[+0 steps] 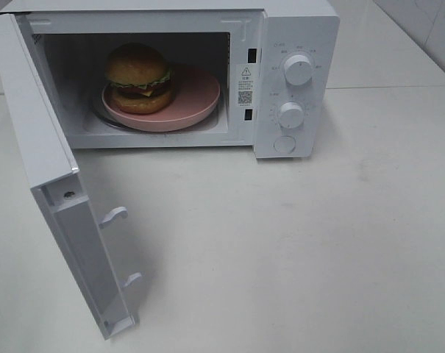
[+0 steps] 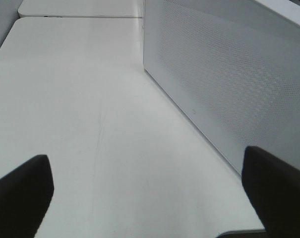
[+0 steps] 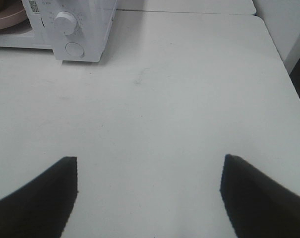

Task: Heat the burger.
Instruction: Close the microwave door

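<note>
The burger (image 1: 139, 77), with a golden-brown bun, green lettuce and a dark patty, sits on a round pink plate (image 1: 196, 99) inside the open white microwave (image 1: 296, 44). The microwave door (image 1: 42, 162) stands swung wide open toward the front left. Neither gripper shows in the exterior high view. My left gripper (image 2: 147, 193) is open and empty over the table, beside the outer perforated face of the door (image 2: 229, 84). My right gripper (image 3: 147, 196) is open and empty over bare table, well in front of and to the right of the microwave (image 3: 75, 29).
The microwave has two knobs (image 1: 298, 70) and a round button (image 1: 285, 144) on its right panel. The pink plate's edge (image 3: 3, 17) shows in the right wrist view. The white table (image 1: 296, 243) meets a second table behind it.
</note>
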### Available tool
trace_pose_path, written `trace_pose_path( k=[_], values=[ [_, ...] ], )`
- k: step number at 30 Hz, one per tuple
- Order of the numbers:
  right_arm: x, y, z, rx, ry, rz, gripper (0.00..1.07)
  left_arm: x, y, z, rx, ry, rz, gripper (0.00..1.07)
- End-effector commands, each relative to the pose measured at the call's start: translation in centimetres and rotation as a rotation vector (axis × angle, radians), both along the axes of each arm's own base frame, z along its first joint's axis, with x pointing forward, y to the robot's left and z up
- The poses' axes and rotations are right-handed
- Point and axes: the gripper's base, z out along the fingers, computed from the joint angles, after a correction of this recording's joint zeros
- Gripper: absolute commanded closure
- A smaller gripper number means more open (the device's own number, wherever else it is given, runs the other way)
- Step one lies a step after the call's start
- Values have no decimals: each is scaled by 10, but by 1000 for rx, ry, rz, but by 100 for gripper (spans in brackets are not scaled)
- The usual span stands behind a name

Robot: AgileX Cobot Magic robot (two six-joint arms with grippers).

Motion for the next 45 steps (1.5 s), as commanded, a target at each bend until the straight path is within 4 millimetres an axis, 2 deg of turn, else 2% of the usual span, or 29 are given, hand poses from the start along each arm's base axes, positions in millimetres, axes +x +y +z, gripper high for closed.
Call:
trace_pose_path(
  k=[1,14,20,22,23,24,25,26,27,28,29,30,31,32,33,34,35,36,37,38,41,45],
  values=[
    [-4,0,0,0,-32,-1,31,-3,0,-1,-4,-15,3,9],
    [-4,0,0,0,-32,-1,31,-2,-1,0,-17,-11,2,9],
    [-4,0,0,1,-32,-1,31,6,-3,18,-63,-59,-12,9],
    [-4,0,0,1,-32,-1,31,16,-2,23,-67,-57,-3,16],
    [-4,0,0,1,-32,-1,31,16,-2,23,-67,-57,-3,16],
    [-4,0,0,1,-32,-1,31,24,-1,24,-70,-42,2,25],
    [-4,0,0,1,-32,-1,31,29,0,25,-72,-31,4,30],
    [-4,0,0,1,-32,-1,31,29,0,25,-72,-31,4,30],
    [-4,0,0,1,-32,-1,31,37,0,26,-72,-16,8,45],
    [-4,0,0,1,-32,-1,31,37,0,26,-72,-16,8,45],
    [-4,0,0,1,-32,-1,31,44,1,27,-75,-9,14,59],
    [-4,0,0,1,-32,-1,31,51,2,28,-78,-11,20,67],
    [-4,0,0,1,-32,-1,31,51,2,28,-78,-11,20,67],
    [-4,0,0,1,-32,-1,31,55,3,29,-78,-12,25,81],
    [-4,0,0,1,-32,-1,31,55,3,29,-78,-12,25,81],
    [-4,0,0,1,-32,-1,31,64,4,30,-78,-13,34,93],
    [-4,0,0,1,-32,-1,31,72,5,31,-81,-14,41,101],
    [-4,0,0,1,-32,-1,31,72,5,31,-81,-14,41,101],
    [-4,0,0,1,-32,-1,31,76,6,32,-78,-17,44,107],
    [-4,0,0,1,-32,-1,31,84,7,32,-67,-34,48,107],
    [-4,0,0,1,-32,-1,31,88,8,31,-57,-39,48,107],
    [-4,0,0,1,-32,-1,31,107,12,19,-35,-87,66,107]
  ],
)
